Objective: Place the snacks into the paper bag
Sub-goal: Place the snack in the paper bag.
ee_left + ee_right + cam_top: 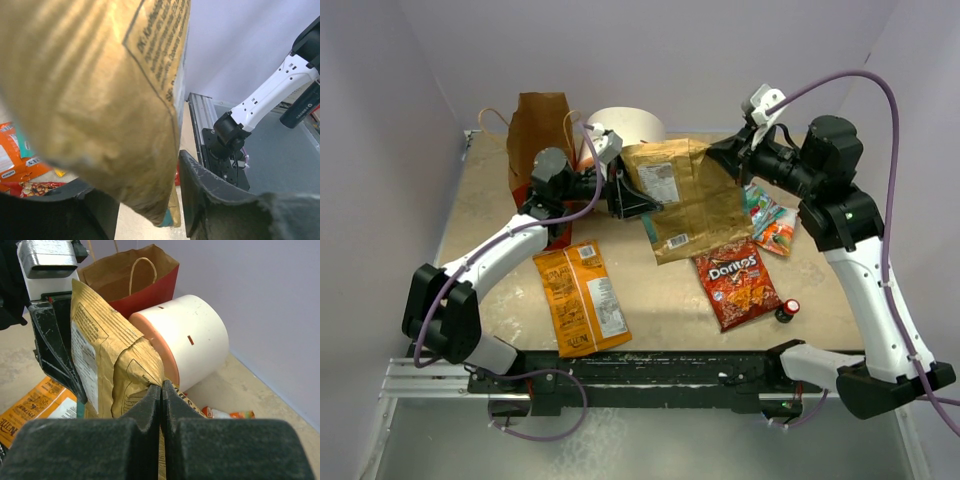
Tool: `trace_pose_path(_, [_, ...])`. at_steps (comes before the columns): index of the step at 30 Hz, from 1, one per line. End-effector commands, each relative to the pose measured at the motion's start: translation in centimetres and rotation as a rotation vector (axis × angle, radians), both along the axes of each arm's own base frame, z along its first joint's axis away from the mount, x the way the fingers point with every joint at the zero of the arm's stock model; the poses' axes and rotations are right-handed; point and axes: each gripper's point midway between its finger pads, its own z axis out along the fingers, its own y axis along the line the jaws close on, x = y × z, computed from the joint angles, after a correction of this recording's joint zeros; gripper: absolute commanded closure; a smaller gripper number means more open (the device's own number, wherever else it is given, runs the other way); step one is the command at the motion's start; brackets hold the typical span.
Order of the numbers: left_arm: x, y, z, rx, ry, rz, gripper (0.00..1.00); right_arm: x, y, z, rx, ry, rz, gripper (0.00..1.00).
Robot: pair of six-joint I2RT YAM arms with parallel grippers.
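**Tan chip bag held in the air right of the paper bag, none of the visible snacks in it**

- Right end effector (161,389): fingers pressed together, pinching a fold at the top edge of the tan chip bag (690,200). Solid grip in the right wrist view.
- Left end effector (632,200): fingers part-spread and straddling the opposite edge of the same bag, on the side facing the paper bag (540,125). The foil sits between the fingers (200,195) in the left wrist view. Can't tell whether they're actually clamping it.
- Tan chip bag hangs off the surface (660,300) between the two arms, just right of the paper bag and in front of the round drawer unit (638,122).
- Paper bag stands upright, mouth open, handles up. Drawer unit is just beside it on its right.
- Orange-yellow chip bag (582,298) lies flat on the surface, nearer the arm bases than the paper bag.
- Doritos bag (738,283) lies flat, well right of the paper bag and nearer the bases.
- Small packets (772,222) are clustered far right of the paper bag, under the right arm.
- Dark bottle with red cap (787,310) stands just past the Doritos bag, farthest from the paper bag.
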Motion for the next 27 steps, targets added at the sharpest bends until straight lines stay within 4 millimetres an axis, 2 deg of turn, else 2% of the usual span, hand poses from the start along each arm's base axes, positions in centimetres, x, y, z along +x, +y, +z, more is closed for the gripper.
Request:
trace_pose_path(1, [-0.9,0.1,1.5,-0.049,-0.060,-0.017,0.60,-0.9,0.0,2.9,0.065,-0.093,0.028,1.00])
trace_pose_path(5, [-1.4,0.4,2.0,-0.056,-0.069,-0.018,0.76,-0.9,-0.1,2.2,0.061,-0.084,0.035,1.00])
trace_pose_path(10, [-1.6,1.3,3.1,-0.055,-0.105,-0.006,0.99,-1.0,-0.2,0.3,0.045,-0.053,0.046,1.00])
trace_pose_path(12, [-1.3,2.1,3.5,-0.031,-0.111,0.019,1.00,-1.0,-0.5,-0.4,0.023,-0.060,0.036,1.00])
trace_pose_path(13, [-1.0,2.4,3.7,-0.006,-0.114,0.038,1.00,-1.0,-0.6,-0.8,0.010,-0.063,0.036,0.97])
trace_pose_path(18, [0.1,4.4,4.9,0.158,-0.221,0.159,1.00,-1.1,-0.3,-1.9,-0.017,-0.068,0.061,0.68])
trace_pose_path(20, [0.2,5.7,6.0,0.188,-0.264,0.208,1.00,-1.1,-0.4,-1.9,-0.018,-0.073,0.058,0.60])
trace_pose_path(23, [0.3,7.9,8.2,0.210,-0.302,0.290,1.00,-1.2,-0.5,-1.8,-0.026,-0.083,0.057,0.55])
trace_pose_path(27, [0.9,10.8,11.6,0.230,-0.331,0.430,1.00,-1.4,-0.9,-1.8,-0.033,-0.091,0.043,0.52])
